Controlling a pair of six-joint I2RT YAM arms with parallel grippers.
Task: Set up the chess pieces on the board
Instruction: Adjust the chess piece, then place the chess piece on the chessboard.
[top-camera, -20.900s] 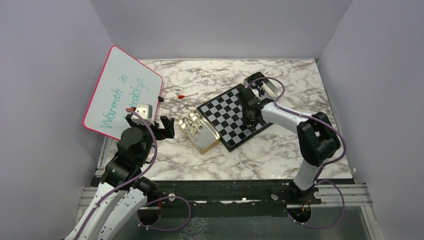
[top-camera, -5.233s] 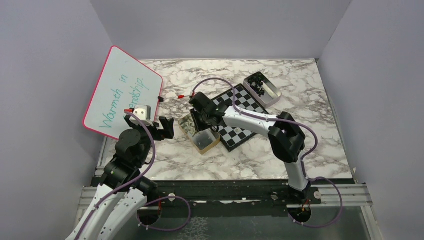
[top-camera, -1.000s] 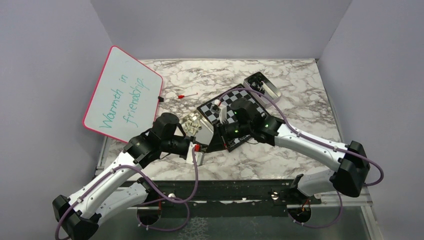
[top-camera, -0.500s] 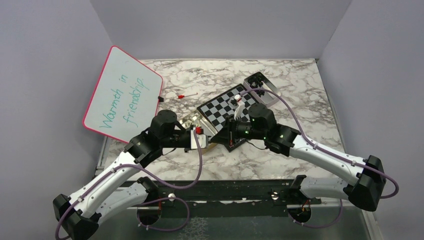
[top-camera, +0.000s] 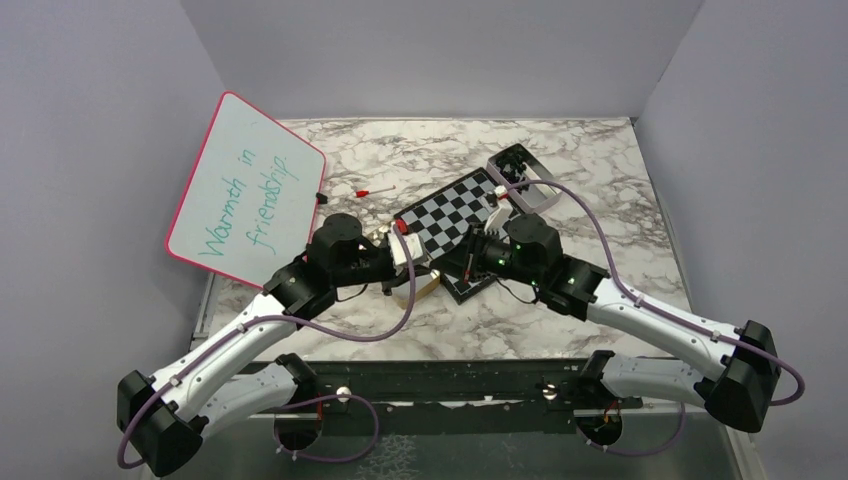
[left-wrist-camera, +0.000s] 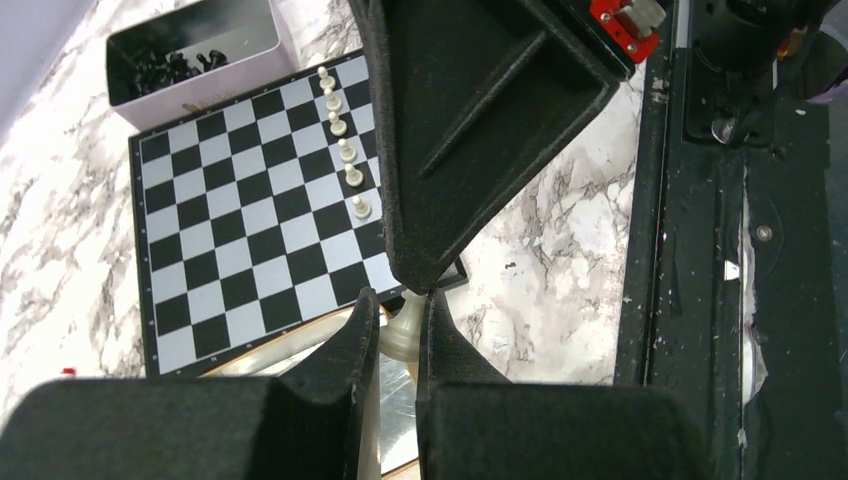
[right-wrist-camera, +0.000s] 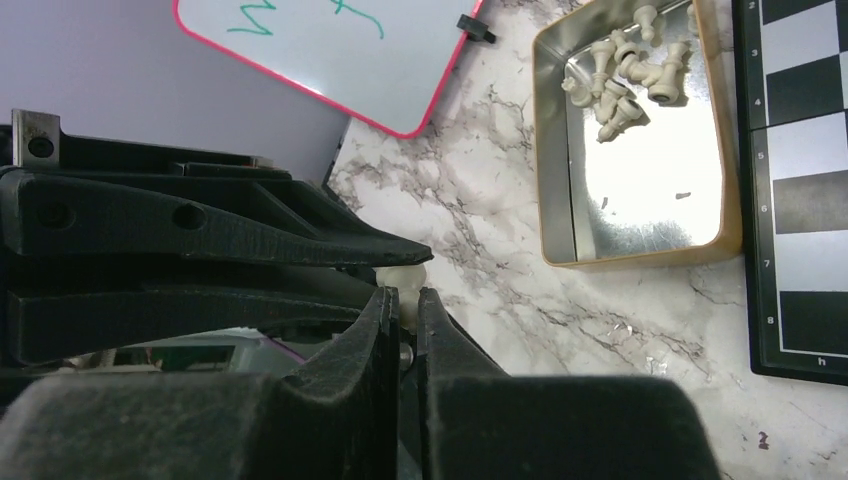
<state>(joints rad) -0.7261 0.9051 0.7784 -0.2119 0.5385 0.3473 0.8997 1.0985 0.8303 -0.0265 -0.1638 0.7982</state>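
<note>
Tight by the tin (right-wrist-camera: 640, 256)
The right gripper (right-wrist-camera: 402, 300) crowds the chess piece (left-wrist-camera: 400, 336) in the left gripper (left-wrist-camera: 398, 312); the board (left-wrist-camera: 230, 210) lies open mid-field.

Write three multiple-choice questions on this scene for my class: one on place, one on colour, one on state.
1. The black pieces lie: A on the board; B in a tin; C on the whiteboard.
2. The whiteboard's frame is: A pink; B blue; C green.
3. The left gripper is: A open; B shut on a pale piece; C out of view.
Answers: 1 B, they fill the tin by the board's corner. 2 A, its rim is pink. 3 B, its fingers clamp the piece.
</note>
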